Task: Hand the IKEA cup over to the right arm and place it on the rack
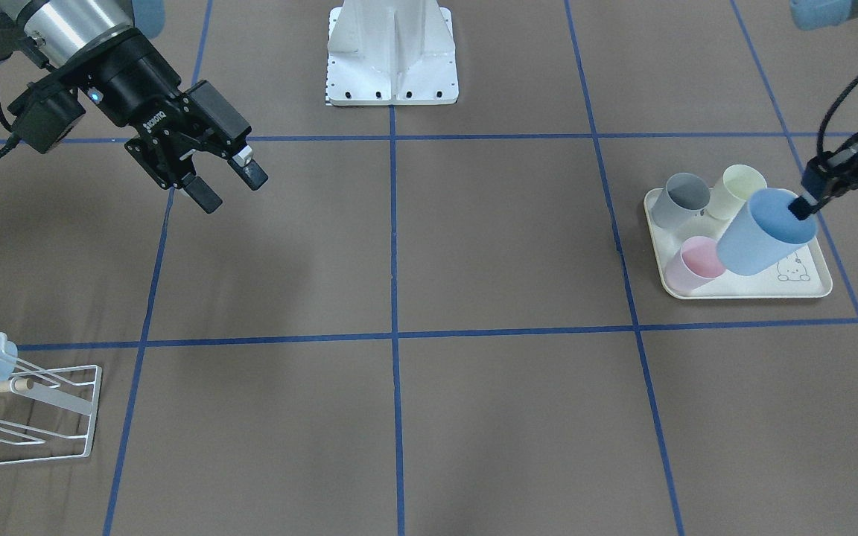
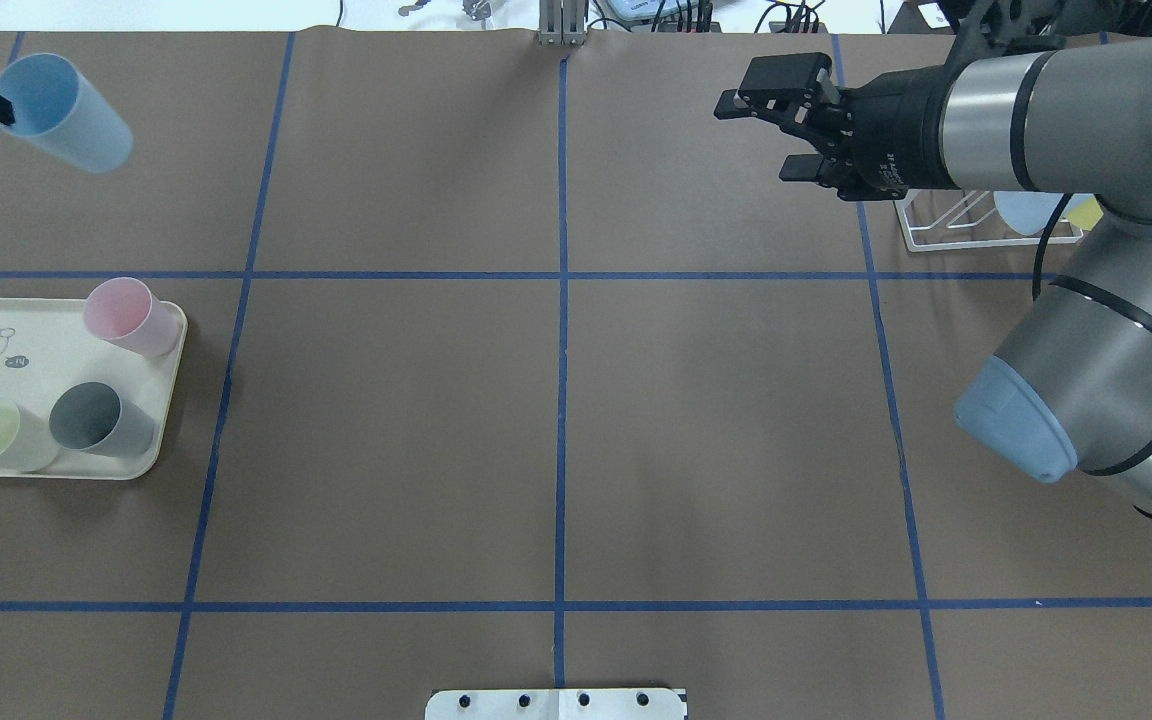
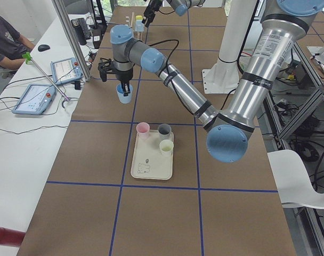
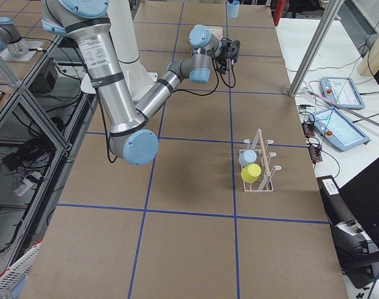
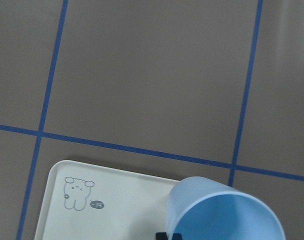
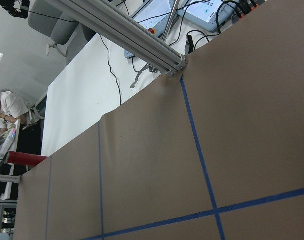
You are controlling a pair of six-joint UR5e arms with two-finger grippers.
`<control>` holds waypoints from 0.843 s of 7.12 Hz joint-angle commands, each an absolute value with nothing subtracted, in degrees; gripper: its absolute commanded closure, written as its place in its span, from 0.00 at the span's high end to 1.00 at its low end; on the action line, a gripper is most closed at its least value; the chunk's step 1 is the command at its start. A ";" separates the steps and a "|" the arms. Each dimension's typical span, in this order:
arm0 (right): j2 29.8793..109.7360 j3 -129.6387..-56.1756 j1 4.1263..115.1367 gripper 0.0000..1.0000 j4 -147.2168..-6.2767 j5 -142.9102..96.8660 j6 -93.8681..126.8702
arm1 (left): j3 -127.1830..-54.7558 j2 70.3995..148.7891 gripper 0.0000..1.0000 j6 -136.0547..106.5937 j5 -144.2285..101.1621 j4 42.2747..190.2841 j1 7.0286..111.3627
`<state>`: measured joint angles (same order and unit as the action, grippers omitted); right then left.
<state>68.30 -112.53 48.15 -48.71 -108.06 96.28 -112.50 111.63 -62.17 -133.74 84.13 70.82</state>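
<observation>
Cup (image 1: pixel 760 234) hangs, rim pinched by left claw (image 1: pixel 801 208); right claw (image 1: pixel 232 190) gapes, well apart.

Brown-covered bench (image 2: pixel 716 420), gridded in blue tape (image 2: pixel 561 400). White side table (image 3: pixel 18 160) at 9 o'clock bears two pendants (image 3: pixel 31 98); aluminium post (image 3: pixel 71 37) beside.

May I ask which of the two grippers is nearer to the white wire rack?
Right. The right gripper hangs open over the rack's end of the table. The left gripper holds the blue cup by the tray at the opposite end.
</observation>
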 commanded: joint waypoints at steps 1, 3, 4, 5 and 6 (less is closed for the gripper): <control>68.47 -109.96 47.90 1.00 -39.42 -107.76 105.08 | -112.50 111.45 0.00 -89.80 -132.55 105.38 63.40; 68.38 -109.34 47.38 1.00 -35.87 -107.49 109.67 | -112.06 111.45 0.00 -109.95 -119.51 121.83 52.00; 68.47 -109.25 47.20 1.00 -33.86 -107.23 112.04 | -111.97 111.45 0.00 -117.17 -112.48 127.99 46.90; 68.47 -109.25 46.59 1.00 -31.92 -105.05 114.58 | -111.89 111.36 0.00 -122.90 -106.32 133.80 43.19; 68.38 -109.16 44.49 1.00 -29.12 -100.94 116.44 | -110.75 111.36 0.00 -129.05 -101.39 139.95 40.72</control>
<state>68.44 -109.25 46.28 -32.17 -104.73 113.83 -111.65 111.39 -121.30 -108.13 132.41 44.61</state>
